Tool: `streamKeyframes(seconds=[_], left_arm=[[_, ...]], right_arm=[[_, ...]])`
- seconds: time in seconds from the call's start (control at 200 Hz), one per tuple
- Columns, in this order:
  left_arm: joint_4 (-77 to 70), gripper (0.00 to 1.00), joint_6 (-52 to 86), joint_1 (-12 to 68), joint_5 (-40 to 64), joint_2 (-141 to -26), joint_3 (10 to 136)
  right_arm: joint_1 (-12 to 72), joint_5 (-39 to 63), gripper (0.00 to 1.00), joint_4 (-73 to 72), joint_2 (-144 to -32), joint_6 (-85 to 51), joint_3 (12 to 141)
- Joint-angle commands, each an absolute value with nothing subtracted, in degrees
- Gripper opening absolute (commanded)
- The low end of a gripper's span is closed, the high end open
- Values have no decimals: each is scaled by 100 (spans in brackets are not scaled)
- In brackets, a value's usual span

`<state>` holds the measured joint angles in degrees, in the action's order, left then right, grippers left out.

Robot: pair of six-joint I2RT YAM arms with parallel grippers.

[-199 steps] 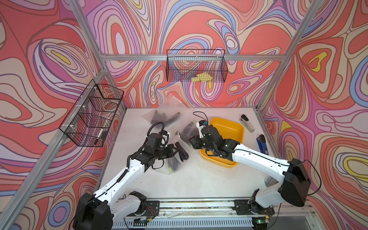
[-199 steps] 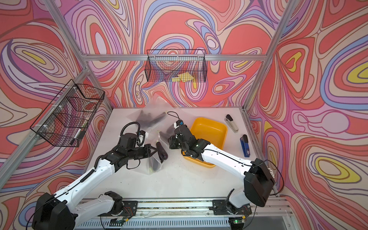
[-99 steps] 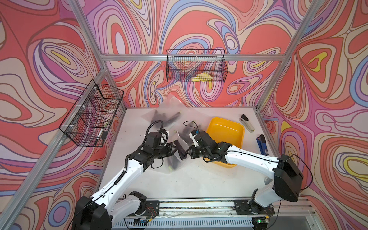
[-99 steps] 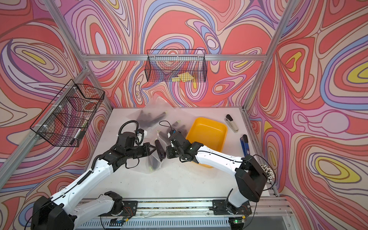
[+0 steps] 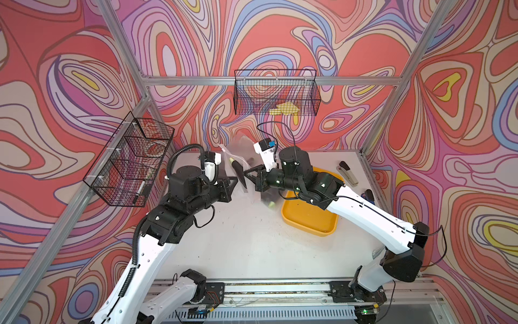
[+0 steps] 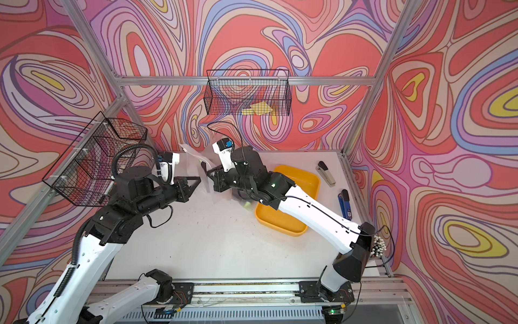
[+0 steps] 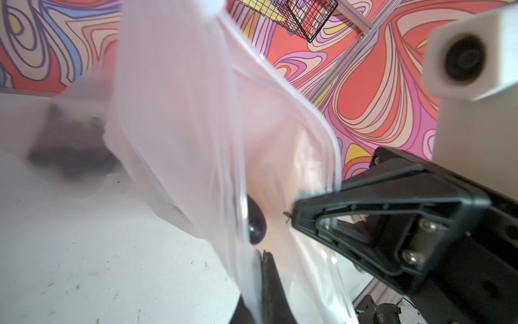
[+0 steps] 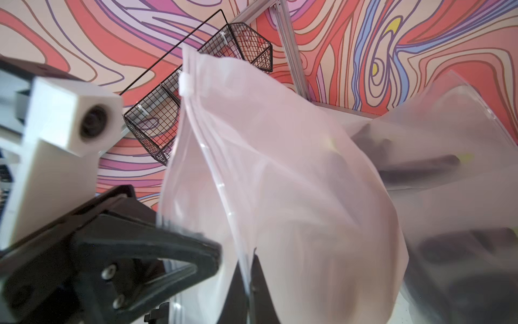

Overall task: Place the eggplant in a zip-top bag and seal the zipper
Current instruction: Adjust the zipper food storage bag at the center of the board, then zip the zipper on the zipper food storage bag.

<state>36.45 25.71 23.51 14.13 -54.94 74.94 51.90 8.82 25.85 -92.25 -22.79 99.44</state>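
The left claw [image 5: 235, 179] and the right claw [image 5: 247, 175] face each other above the counter [image 5: 246, 246]. Each is pinched shut on an edge of the clear bag [image 5: 236, 151] held up between them. The eggplant [image 5: 240, 171] sits inside that bag (dark, green stem end uppermost), just beside the right claw's tips and near the yellow tray [image 5: 305, 220].

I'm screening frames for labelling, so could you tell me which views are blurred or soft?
Both top views: sharp, evenly lit. Left wrist view: the zip-top bag is soft, motion-smeared. Right wrist view: same bag blurred, wire basket behind crisp.
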Motion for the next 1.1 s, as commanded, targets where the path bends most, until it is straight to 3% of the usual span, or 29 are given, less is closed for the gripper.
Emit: streamKeyframes(seconds=[0.0,0.245,0.506,0.756,0.876,0.972,1.097], left_arm=[[4553,0,2183,2286,881,-5578,7654],[5274,0,2178,2274,641,-5291,8171],[4695,0,2447,2299,2227,-6316,7212],[3451,0,2433,2595,2396,-7159,6216],[3267,0,2449,2853,2631,-7458,6187],[2888,0,2638,2970,2914,-7514,5964],[2405,0,2825,3023,3077,-7484,5625]], right_arm=[[5221,871,0,3043,-9531,-2051,9961],[5218,1839,0,2855,-9953,-2317,10269],[5175,1573,2,2771,-9670,-2841,8992],[4685,1147,25,2606,-8918,-3119,7301],[4430,878,29,3038,-8592,-2598,7350],[4250,870,38,3236,-8569,-2255,7459],[4024,1259,43,2916,-8654,-2098,7380]])
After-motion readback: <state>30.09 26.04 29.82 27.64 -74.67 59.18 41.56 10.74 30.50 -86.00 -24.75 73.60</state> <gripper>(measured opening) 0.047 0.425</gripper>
